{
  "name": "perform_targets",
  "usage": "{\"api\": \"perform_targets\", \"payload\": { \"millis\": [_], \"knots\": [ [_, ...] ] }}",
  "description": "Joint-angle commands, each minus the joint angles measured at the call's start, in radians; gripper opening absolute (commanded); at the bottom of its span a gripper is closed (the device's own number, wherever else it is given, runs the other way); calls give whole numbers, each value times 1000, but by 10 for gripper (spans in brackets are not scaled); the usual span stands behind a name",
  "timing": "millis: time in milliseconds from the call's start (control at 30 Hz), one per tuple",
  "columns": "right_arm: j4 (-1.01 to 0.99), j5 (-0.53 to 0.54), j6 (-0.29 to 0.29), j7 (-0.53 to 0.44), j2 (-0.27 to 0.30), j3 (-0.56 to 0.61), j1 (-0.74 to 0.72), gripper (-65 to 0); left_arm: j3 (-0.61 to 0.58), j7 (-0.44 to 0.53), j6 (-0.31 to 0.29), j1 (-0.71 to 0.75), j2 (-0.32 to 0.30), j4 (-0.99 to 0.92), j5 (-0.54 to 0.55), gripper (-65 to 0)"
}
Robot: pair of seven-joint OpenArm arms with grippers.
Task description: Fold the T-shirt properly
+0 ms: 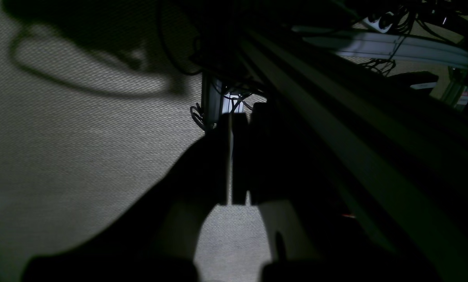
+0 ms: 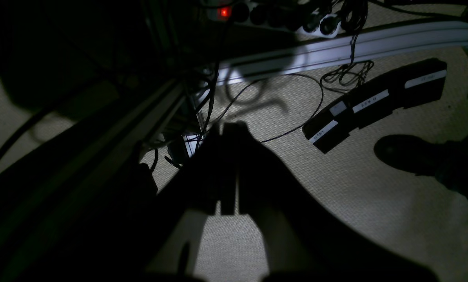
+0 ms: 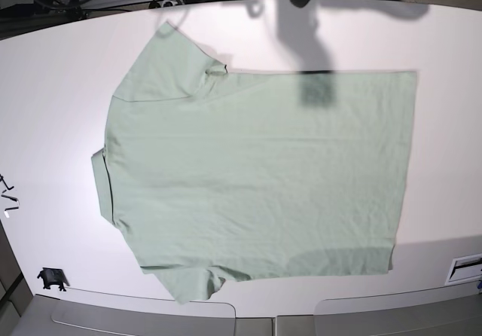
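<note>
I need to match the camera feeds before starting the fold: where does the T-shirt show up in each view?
Base: the T-shirt lies flat, filling the middle of the white table, collar toward the left.
Left wrist: not in view; only carpet and frame rails.
Right wrist: not in view; carpet, cables, a shoe.
Shared landmark: the pale curved rail on the floor appears in both wrist views.

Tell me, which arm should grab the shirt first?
Hard to say: left gripper and right gripper both hang shut over the carpet, off the table. Maybe left, since the T-shirt has its sleeves on that side.
</note>
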State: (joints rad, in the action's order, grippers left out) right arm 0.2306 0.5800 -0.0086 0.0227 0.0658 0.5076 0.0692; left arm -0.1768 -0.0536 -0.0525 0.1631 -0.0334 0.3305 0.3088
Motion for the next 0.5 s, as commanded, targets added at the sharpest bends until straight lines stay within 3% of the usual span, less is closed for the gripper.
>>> {"api": "perform_targets", "payload": {
  "millis": [0, 467],
  "knots": [
    [6, -5, -6, -8, 1, -3, 0, -650, 0, -3, -5, 6, 0, 6, -5, -650],
    [6, -4, -11, -27, 1, -3, 0, -650, 0, -2, -5, 6, 0, 13, -5, -650]
  ]
}}
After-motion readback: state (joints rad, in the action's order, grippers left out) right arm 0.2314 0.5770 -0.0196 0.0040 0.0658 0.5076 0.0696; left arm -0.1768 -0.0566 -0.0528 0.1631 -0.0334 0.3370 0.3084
